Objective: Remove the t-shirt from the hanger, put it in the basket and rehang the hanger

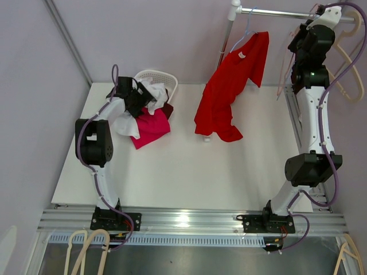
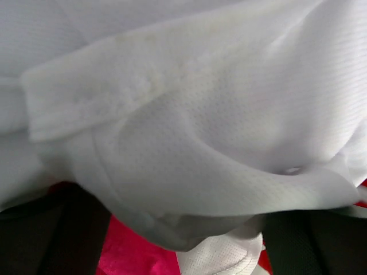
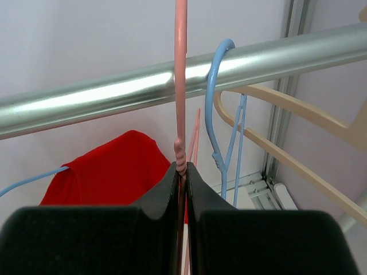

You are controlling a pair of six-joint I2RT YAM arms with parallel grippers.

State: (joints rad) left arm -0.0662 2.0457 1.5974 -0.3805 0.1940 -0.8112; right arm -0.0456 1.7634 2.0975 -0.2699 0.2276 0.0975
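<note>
A red t-shirt [image 1: 229, 86] hangs skewed from a thin blue hanger [image 1: 248, 26] on the metal rail [image 1: 281, 12]; its lower part rests on the table. In the right wrist view the shirt [image 3: 112, 172] shows below the rail [image 3: 114, 94]. My right gripper [image 1: 301, 35] is up at the rail, right of the shirt, shut [image 3: 182, 169] on the neck of a bare pink hanger [image 3: 180, 86]. My left gripper [image 1: 140, 98] is over the clothes pile far left. White cloth [image 2: 189, 114] drapes across its spread fingers [image 2: 51, 235].
A white basket [image 1: 157, 77] stands at the back left with white and pink garments [image 1: 150, 127] spilled beside it. Another blue hanger [image 3: 215, 97] and wooden hangers [image 3: 298, 114] hang on the rail by my right gripper. Spare hangers [image 1: 86, 252] lie below the table's front edge.
</note>
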